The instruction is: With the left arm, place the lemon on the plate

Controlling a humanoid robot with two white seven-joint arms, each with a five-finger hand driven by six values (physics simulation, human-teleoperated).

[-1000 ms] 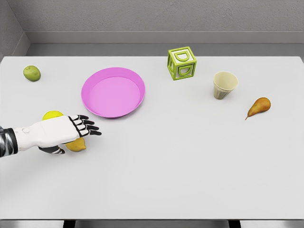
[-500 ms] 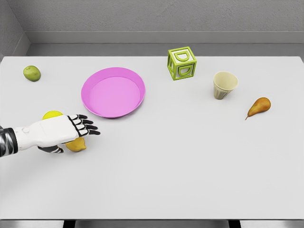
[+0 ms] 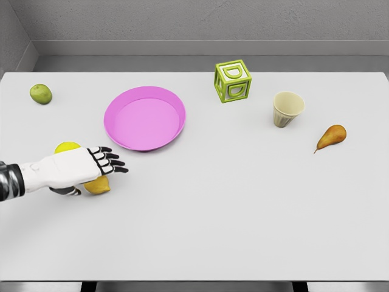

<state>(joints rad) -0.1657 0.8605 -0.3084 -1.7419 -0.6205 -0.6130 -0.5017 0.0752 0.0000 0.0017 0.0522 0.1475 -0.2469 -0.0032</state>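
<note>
Little is changing since the earlier frame: the left hand [image 3: 82, 167], fingers spread, is still over the lemon [image 3: 97, 185], lying near the pink plate [image 3: 144, 118] on the white table [image 3: 243, 207] below grey walls.

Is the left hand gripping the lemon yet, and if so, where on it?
Cannot tell. The left hand lies over the lemon, fingers stretched toward the plate; whether the thumb below touches it is hidden.

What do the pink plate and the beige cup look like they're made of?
The pink plate looks like matte plastic: uniform color, smooth raised rim, no glare. The beige cup could be plastic or unglazed ceramic: flat, even tone, thin lip. Being renders, neither is certain.
</note>
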